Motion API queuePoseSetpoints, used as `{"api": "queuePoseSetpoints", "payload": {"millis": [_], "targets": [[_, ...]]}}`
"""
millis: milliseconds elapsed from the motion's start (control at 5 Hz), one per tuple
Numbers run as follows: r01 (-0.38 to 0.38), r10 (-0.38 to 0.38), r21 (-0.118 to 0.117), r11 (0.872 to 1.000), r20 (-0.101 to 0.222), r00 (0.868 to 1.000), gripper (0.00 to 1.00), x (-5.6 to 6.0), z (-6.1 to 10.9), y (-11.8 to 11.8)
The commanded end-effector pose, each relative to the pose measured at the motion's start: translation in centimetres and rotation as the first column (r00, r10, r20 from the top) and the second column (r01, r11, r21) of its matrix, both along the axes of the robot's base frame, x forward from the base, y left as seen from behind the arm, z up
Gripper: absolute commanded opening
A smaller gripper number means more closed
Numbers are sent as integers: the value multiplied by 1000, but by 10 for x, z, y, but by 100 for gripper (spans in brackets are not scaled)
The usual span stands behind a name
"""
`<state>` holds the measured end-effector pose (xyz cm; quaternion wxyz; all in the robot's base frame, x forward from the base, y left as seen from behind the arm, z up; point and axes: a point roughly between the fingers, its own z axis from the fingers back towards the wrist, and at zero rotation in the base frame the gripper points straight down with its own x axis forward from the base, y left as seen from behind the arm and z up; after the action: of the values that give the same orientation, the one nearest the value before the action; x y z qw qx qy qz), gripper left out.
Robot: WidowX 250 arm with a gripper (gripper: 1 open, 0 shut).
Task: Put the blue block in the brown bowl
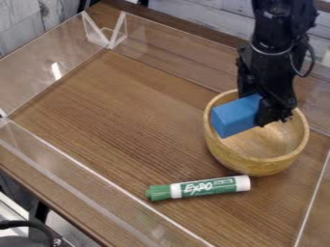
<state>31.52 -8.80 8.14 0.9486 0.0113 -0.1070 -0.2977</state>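
The blue block (234, 118) hangs tilted inside the left half of the brown bowl's mouth, pinched at its right side by my black gripper (264, 108), which points almost straight down and is shut on it. The brown bowl (248, 162) is a round light wooden one at the right of the table. Whether the block's lower corner touches the bowl's inside I cannot tell. The arm comes down from the top right and hides the bowl's far rim.
A green-and-white Expo marker (196, 188) lies in front of the bowl near the front edge. Clear acrylic walls (103, 29) ring the wooden tabletop (123, 106), with an upright clear piece at the back left.
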Motion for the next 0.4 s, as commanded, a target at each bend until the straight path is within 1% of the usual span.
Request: {"api": "queuePoseSetpoints", "payload": {"millis": [0,200], "targets": [[9,-7,-27,1000,92,996,0,8,23,1],[17,-13,-31,999,102,995,0,9,22,0]]}}
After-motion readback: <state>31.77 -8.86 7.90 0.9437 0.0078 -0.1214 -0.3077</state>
